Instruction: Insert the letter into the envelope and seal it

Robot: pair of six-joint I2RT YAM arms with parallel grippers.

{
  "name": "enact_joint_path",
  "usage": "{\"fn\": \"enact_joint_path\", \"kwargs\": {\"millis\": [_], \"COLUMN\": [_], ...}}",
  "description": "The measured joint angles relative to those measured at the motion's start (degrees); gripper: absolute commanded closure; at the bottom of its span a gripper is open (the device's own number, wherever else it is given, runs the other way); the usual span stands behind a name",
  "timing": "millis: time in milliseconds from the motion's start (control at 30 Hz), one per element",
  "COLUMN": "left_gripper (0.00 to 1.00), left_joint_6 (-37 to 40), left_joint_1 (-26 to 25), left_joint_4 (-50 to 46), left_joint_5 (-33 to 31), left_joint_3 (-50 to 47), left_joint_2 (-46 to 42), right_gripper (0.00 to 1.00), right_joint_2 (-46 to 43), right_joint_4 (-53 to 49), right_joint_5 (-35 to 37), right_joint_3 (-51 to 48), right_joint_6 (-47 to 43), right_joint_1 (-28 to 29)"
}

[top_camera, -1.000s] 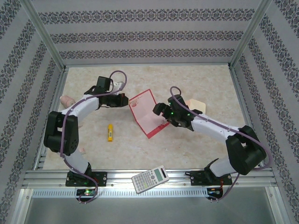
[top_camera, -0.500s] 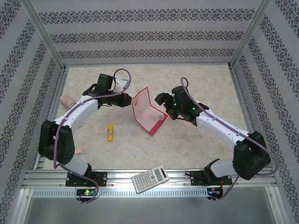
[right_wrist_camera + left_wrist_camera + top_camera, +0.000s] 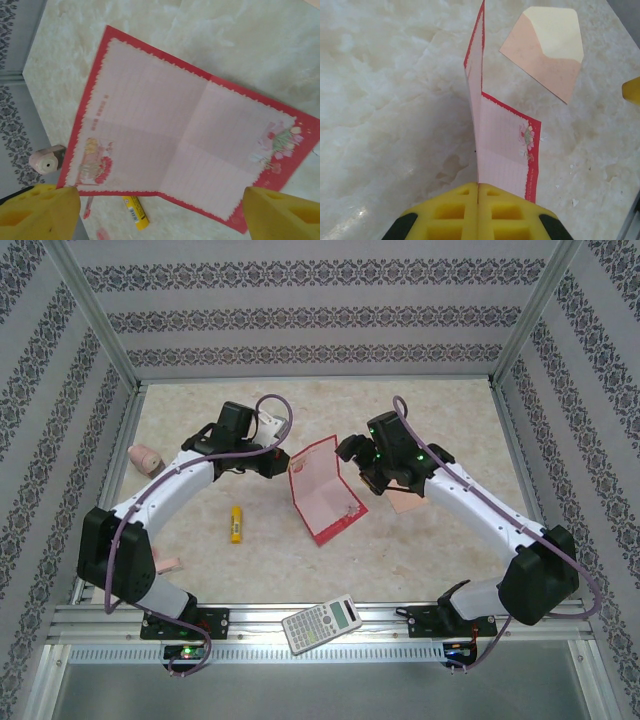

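Left gripper (image 3: 281, 466), jaws clamped on edge of letter (image 3: 325, 495), one half of sheet standing upright, other half hanging in the air above centre of marbled tabletop (image 3: 450, 410). Right gripper (image 3: 352, 456) poised over printed face, jaws wide apart, nothing between them. Envelope (image 3: 545, 50) flat on tabletop just beside letter, flap open, partly under right arm. Yellow glue stick (image 3: 236, 525) left of letter.

Letter (image 3: 325, 495) above the centre of the table (image 3: 450, 420).
Envelope (image 3: 540, 62) lies to its right, stick (image 3: 235, 525) to its left, calculator (image 3: 321, 623) before it on the near rail (image 3: 520, 612).
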Motion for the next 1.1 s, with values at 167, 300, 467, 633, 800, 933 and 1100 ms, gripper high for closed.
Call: {"fn": "enact_joint_path", "kwargs": {"millis": [167,300,467,633,800,933,1100], "left_gripper": [1.0,1.0,1.0,1.0,1.0,1.0,1.0], "left_joint_6": [0.3,0.6,2.0,3.7,5.9,7.1,7.9], "left_joint_1": [-1.0,-1.8,-3.5,-5.3,-7.4,-10.2,-13.4], "left_joint_4": [0.2,0.5,0.9,3.2,4.8,6.5,7.6], "left_joint_5": [-2.6,-4.7,-8.8,-13.5,-19.5,-23.1,-26.9], "left_joint_3": [-0.3,-1.1,-2.3,-5.3,-7.0,-8.8,-10.1], "left_joint_2": [-2.5,-4.4,-6.0,-7.9,-8.2,-8.9,-9.2], "right_gripper": [0.17,0.17,0.17,0.18,0.17,0.17,0.18], "right_joint_2": [1.3,4.3,6.9,10.1,13.4,16.1,18.8], "right_joint_4": [-5.6,-9.9,-12.9,-15.1,-15.8,-16.0,-16.5], "right_joint_5": [0.2,0.2,-0.7,-2.1,-3.0,-4.0,-5.5], "right_joint_3": [5.8,12.4,15.4,16.5,19.5,22.8,25.5], "right_joint_6": [-0.1,-0.7,-0.9,-0.9,-0.9,-0.9,-0.9], "right_joint_1": [0.0,0.0,0.0,-0.8,-1.4,-1.4,-1.4]}}
